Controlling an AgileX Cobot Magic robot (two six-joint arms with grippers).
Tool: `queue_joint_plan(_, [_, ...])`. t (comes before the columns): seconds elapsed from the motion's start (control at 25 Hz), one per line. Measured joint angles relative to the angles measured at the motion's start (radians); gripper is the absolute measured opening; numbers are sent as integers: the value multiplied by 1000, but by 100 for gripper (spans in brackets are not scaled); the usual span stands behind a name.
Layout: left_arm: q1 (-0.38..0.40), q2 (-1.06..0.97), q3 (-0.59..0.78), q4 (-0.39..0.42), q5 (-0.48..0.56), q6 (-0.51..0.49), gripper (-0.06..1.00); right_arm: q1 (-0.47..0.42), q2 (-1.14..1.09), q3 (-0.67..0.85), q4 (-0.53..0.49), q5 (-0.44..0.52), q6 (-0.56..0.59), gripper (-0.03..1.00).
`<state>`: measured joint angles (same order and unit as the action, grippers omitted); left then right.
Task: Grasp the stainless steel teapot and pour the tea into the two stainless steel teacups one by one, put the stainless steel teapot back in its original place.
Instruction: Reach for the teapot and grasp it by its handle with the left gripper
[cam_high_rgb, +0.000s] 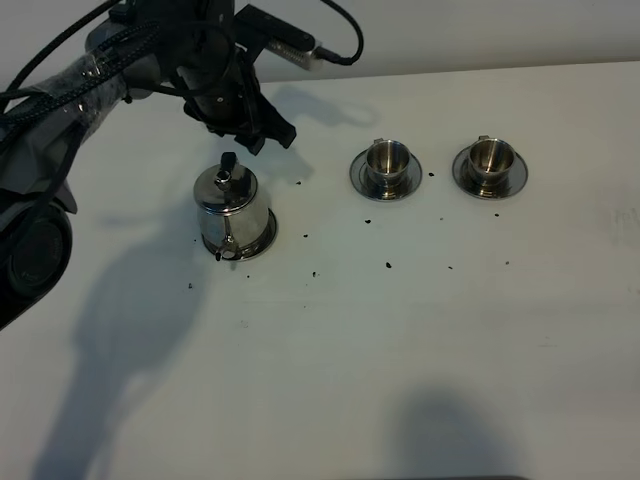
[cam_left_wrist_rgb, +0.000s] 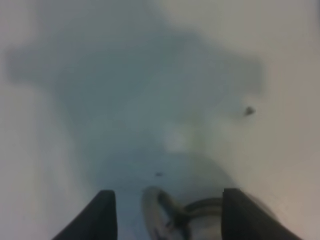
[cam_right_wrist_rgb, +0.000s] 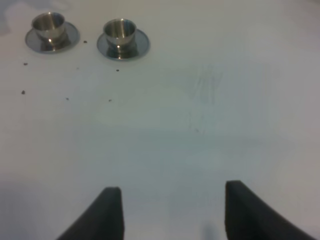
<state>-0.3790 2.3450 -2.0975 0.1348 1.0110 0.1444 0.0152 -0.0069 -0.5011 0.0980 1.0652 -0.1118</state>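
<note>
Left gripper (cam_left_wrist_rgb: 167, 196) spread wide over the teapot (cam_high_rgb: 233, 210).
The teapot stands upright on its coaster (cam_high_rgb: 270, 238), its handle (cam_left_wrist_rgb: 172, 212) just below and between the jaws, apparently untouched. The cups (cam_high_rgb: 386, 160) (cam_high_rgb: 489, 157) stand well off to its right. Right gripper (cam_right_wrist_rgb: 170, 200), also apart, hangs over the table (cam_right_wrist_rgb: 210, 125). Closing off-centre could shove the pot off the coaster or tip it, spilling tea.

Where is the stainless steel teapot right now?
In the exterior high view the stainless steel teapot stands left of centre on the table, just in front of the left pincer, with the nearer teacup to its right.
</note>
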Motion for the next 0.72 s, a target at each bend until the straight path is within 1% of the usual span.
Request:
queue_joint_plan(0.32, [18,30,0,1,-10,20,50,0,0,0,1,0,0,44])
queue_joint_plan(0.72, [55,45,0,5,45,19,50,0,0,0,1,-1,0,44])
